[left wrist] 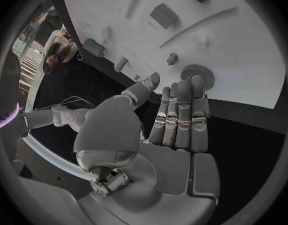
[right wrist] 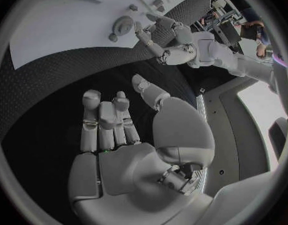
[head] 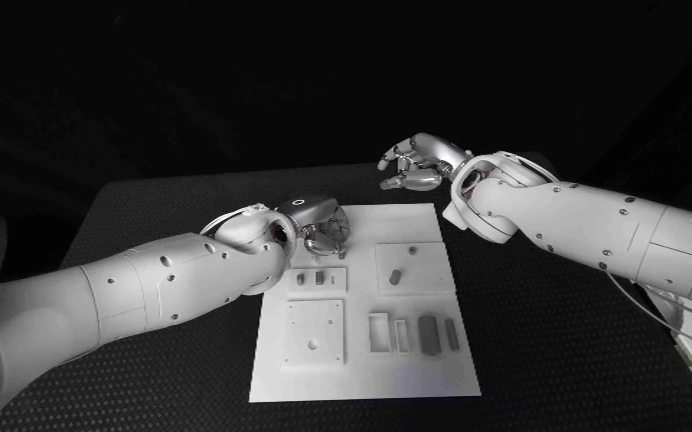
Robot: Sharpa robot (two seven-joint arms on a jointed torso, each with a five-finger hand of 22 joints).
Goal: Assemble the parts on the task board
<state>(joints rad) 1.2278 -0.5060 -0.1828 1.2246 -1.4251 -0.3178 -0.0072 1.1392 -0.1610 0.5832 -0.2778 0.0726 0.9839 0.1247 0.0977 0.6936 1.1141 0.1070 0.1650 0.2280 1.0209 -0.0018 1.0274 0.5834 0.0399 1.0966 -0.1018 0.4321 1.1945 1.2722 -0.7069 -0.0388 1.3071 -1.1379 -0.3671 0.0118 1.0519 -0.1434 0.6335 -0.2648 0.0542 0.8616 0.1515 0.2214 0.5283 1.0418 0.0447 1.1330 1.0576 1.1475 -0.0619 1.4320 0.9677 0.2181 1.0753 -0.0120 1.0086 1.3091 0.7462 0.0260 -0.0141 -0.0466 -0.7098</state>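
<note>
Task board (head: pixel 418 222): left hand (head: pixel 320 224) fingers loosely open by gear (left wrist: pixel 196 72), empty; careless reach could knock it. Right hand (head: pixel 418 162) open, empty.

The desk (head: pixel 173 202) has a black, textured surface. The white task board (head: pixel 418 372) lies flat on it, near its middle.

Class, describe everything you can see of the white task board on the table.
The task board is a flat white rectangular plate lying on the black table. It carries raised square blocks, slots and small grey parts. The left hand hovers over its far left corner, beside a round toothed part.
</note>
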